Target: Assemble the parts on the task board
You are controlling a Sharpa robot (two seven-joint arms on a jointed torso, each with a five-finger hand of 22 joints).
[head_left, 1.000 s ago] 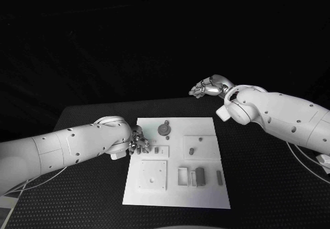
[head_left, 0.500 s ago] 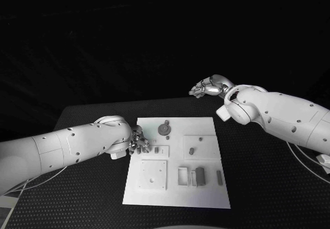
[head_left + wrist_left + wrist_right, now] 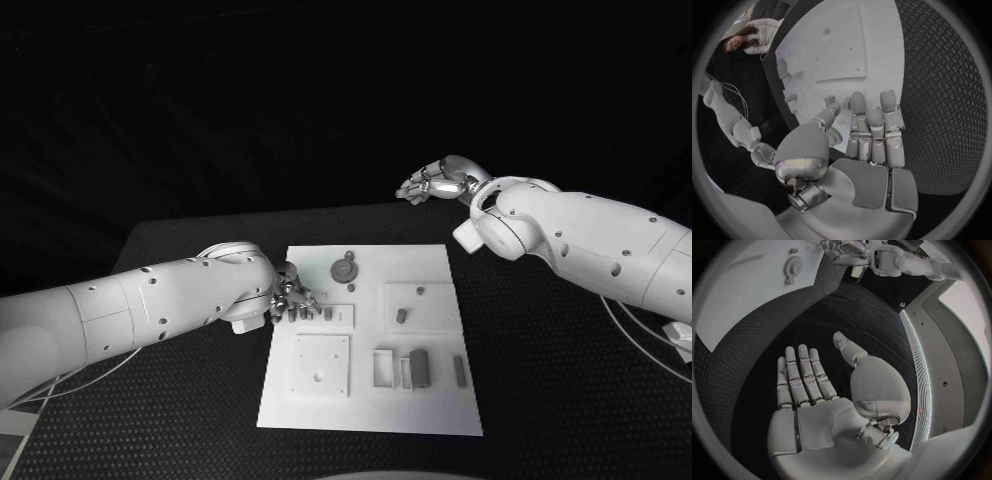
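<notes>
Left hand (image 3: 293,300) rests at the board's (image 3: 433,265) left edge, fingers together, empty. Right hand (image 3: 437,182) hovers far right, fingers straight, slightly spread, empty.

Scene was dim overall; the background beyond the task board (image 3: 372,340) was pure black, no detail. Task board was the brightest area, evenly lit, only faint soft shadows beside its parts. Black surface (image 3: 548,380) around the task board kept visible weave texture, no glare. Wrist views showed heavy fisheye bending of the task board's edges and a dark vignette ring. Left robot hand (image 3: 870,135) had soft highlights, sharp focus.
</notes>
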